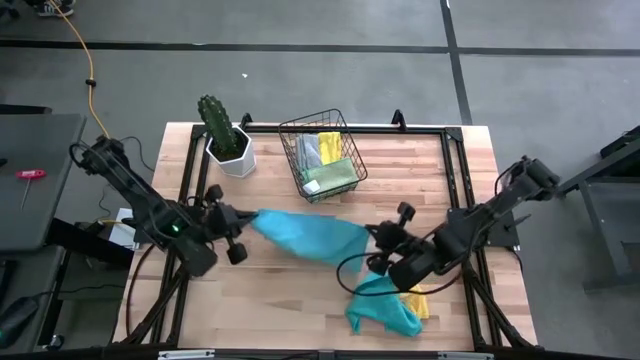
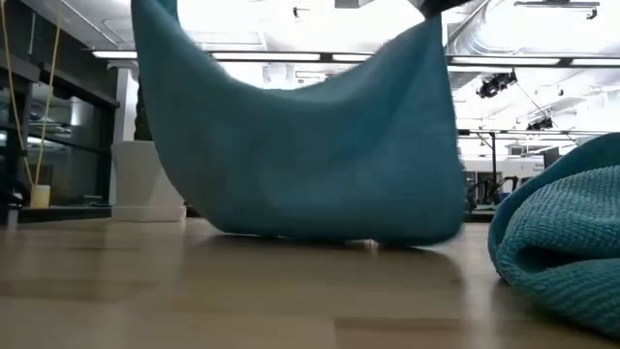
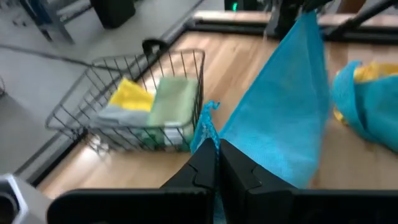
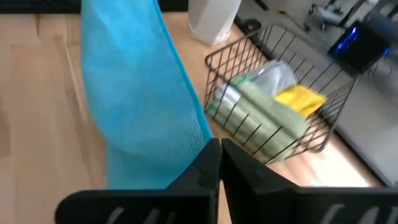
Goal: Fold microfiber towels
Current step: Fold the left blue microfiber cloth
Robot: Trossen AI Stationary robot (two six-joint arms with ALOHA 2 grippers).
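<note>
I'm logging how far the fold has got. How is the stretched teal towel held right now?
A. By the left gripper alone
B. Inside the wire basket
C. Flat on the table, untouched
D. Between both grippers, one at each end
D: the teal towel spans from the left gripper to the right gripper, both shut on it.

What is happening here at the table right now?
Both arms hold one teal towel stretched between them above the table. The left gripper is shut on one corner, the right gripper on the opposite end, and the cloth sags in the middle, its lowest part down near the wood. A second teal towel lies crumpled on a yellow one near the front edge. More towels wait in the wire basket beside a potted cactus.
</note>
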